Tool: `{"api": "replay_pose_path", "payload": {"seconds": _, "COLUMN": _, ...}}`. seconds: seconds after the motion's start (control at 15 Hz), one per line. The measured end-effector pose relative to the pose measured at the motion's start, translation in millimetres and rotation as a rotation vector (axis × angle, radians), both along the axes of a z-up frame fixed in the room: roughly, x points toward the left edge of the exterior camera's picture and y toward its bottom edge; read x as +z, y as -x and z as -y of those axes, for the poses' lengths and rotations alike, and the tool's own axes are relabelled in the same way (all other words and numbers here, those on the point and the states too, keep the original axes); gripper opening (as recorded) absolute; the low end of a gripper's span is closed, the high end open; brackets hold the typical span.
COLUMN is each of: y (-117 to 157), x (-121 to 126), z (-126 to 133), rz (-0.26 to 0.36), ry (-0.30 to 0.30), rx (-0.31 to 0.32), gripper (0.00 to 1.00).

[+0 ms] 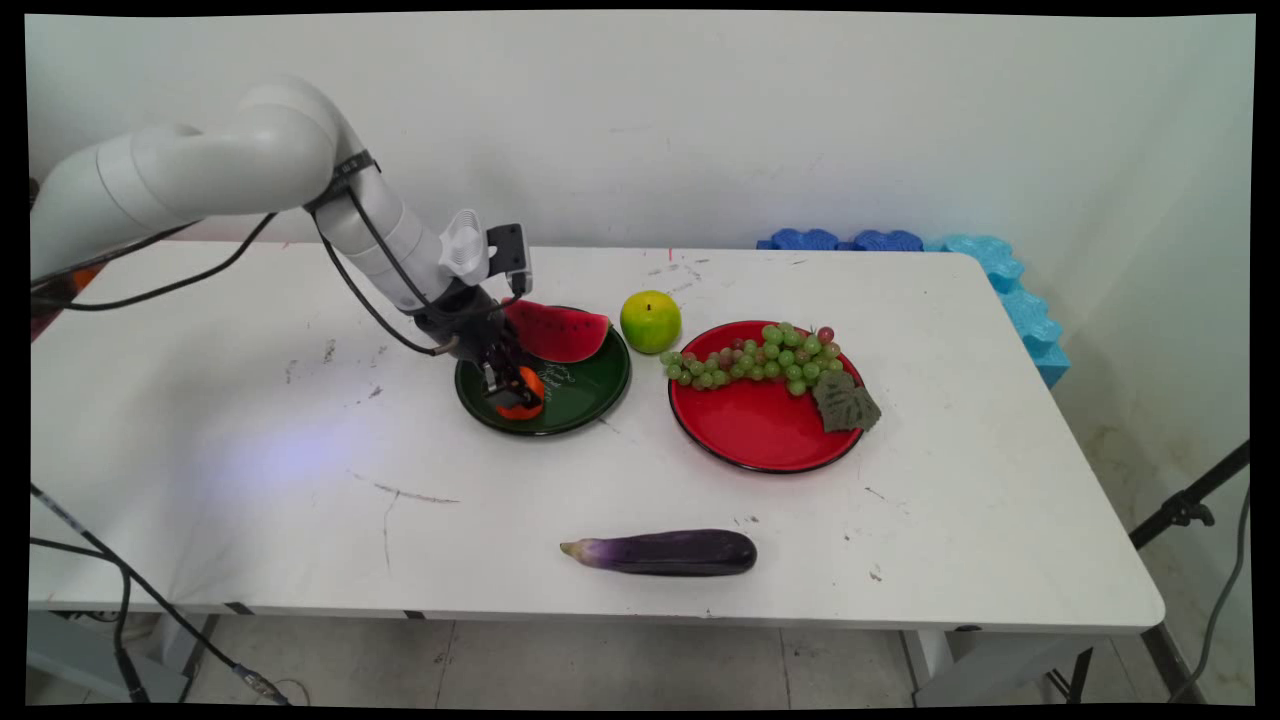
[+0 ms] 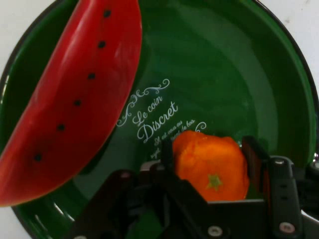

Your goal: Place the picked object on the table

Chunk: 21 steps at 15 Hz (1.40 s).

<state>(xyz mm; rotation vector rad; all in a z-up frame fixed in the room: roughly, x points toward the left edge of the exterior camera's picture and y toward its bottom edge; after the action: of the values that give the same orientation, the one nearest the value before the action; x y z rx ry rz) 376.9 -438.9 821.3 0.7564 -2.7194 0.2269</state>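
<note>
The gripper stands low over the green plate, its jaws set either side of the orange persimmon lying there, touching it; the watermelon slice rests just beside.

Your main view looks down across the table toward the wall; your hand view sits close above the green plate, which both share.

- Main view bright and even; soft, short shadows under the eggplant and the red plate on the surface
- Hand view close and slightly soft; faint sheen on the green plate; watermelon slice clearly lit
</note>
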Motion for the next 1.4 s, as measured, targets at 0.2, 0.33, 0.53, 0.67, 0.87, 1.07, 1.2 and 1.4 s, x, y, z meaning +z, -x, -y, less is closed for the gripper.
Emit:
{"api": "replay_pose_path", "payload": {"seconds": 0.2, "y": -1.0, "x": -1.6, "z": -2.6, "rz": 0.000, "ry": 0.006, "rx": -0.012, "gripper": 0.00}}
{"api": "replay_pose_path", "payload": {"seconds": 0.33, "y": -0.3, "x": 4.8, "z": -3.2, "rz": -0.007, "ry": 0.012, "rx": -0.011, "gripper": 0.00}}
{"api": "replay_pose_path", "payload": {"seconds": 0.53, "y": 1.0, "x": 33.8, "z": -3.6, "rz": -0.029, "ry": 0.025, "rx": 0.008, "gripper": 0.00}}
{"api": "replay_pose_path", "payload": {"seconds": 0.67, "y": 3.6, "x": 61.7, "z": -5.1, "rz": -0.053, "ry": 0.034, "rx": 0.027, "gripper": 0.00}}
{"api": "replay_pose_path", "payload": {"seconds": 0.87, "y": 15.8, "x": 107.7, "z": -10.4, "rz": -0.106, "ry": 0.044, "rx": 0.056, "gripper": 0.00}}
{"api": "replay_pose_path", "payload": {"seconds": 1.07, "y": 31.9, "x": 137.9, "z": -17.3, "rz": -0.154, "ry": 0.040, "rx": 0.078, "gripper": 0.00}}
{"api": "replay_pose_path", "payload": {"seconds": 1.2, "y": 44.7, "x": 152.1, "z": -24.0, "rz": -0.182, "ry": 0.033, "rx": 0.093, "gripper": 0.00}}
{"api": "replay_pose_path", "payload": {"seconds": 1.4, "y": 60.8, "x": 157.2, "z": -32.2, "rz": -0.206, "ry": 0.022, "rx": 0.104, "gripper": 0.00}}
